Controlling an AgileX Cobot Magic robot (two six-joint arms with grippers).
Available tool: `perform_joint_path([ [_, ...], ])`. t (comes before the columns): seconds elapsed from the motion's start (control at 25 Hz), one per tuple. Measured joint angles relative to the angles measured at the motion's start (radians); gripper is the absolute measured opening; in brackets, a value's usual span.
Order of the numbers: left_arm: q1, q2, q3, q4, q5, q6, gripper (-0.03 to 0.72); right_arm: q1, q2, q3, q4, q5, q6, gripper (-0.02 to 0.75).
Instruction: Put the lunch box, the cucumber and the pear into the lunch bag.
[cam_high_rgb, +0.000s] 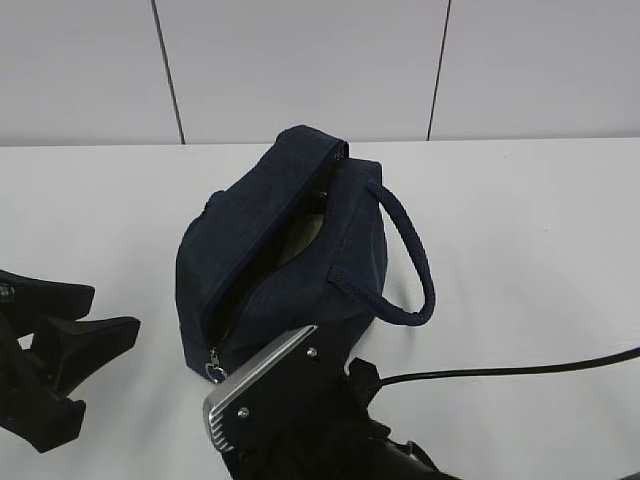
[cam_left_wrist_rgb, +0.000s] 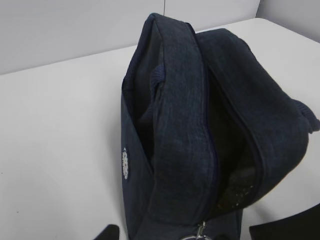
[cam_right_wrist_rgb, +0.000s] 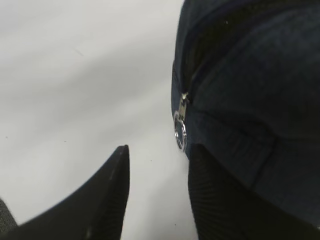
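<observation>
Right gripper (cam_high_rgb: 262, 400) fills the exterior view's bottom centre, against one navy lunch bag (cam_high_rgb: 270, 250) mid-frame, zipper open; left gripper (cam_high_rgb: 70, 345) lower left, jaws parted, empty; left wrist view: one bag, small round side badge (cam_left_wrist_rgb: 125, 161) unreadable; right wrist view: parted fingers (cam_right_wrist_rgb: 112, 195) flank one ring pull (cam_right_wrist_rgb: 180, 131).

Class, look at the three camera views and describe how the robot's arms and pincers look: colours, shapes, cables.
Both are matt black. The left pincer has thick wedge-shaped fingers. The right pincer has tapered fingers, one with a finely ribbed pad; its arm carries a silver metal plate with screws and a black cable.
</observation>
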Motion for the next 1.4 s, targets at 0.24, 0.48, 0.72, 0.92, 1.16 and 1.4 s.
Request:
perform_joint_path([
  [0.24,0.000,0.000,-0.001,0.000,0.000,0.000,0.343,0.000,0.125,-0.013,0.016,-0.062,0.089,0.315],
  [0.48,0.000,0.000,-0.001,0.000,0.000,0.000,0.343,0.000,0.158,-0.049,0.018,-0.080,0.109,0.316],
  [0.72,0.000,0.000,-0.001,-0.003,0.000,0.000,0.343,-0.004,0.171,-0.089,0.056,-0.080,0.110,0.316],
  [0.92,0.000,0.000,-0.001,-0.005,0.000,0.000,0.343,-0.014,0.187,-0.109,0.063,-0.071,0.110,0.316],
  [1.16,0.000,0.000,-0.001,-0.008,0.000,0.000,0.343,-0.014,0.206,-0.141,0.063,-0.069,0.098,0.316],
  [1.4,0.000,0.000,-0.001,-0.008,0.000,0.000,0.343,-0.014,0.213,-0.158,0.063,-0.048,0.064,0.316],
])
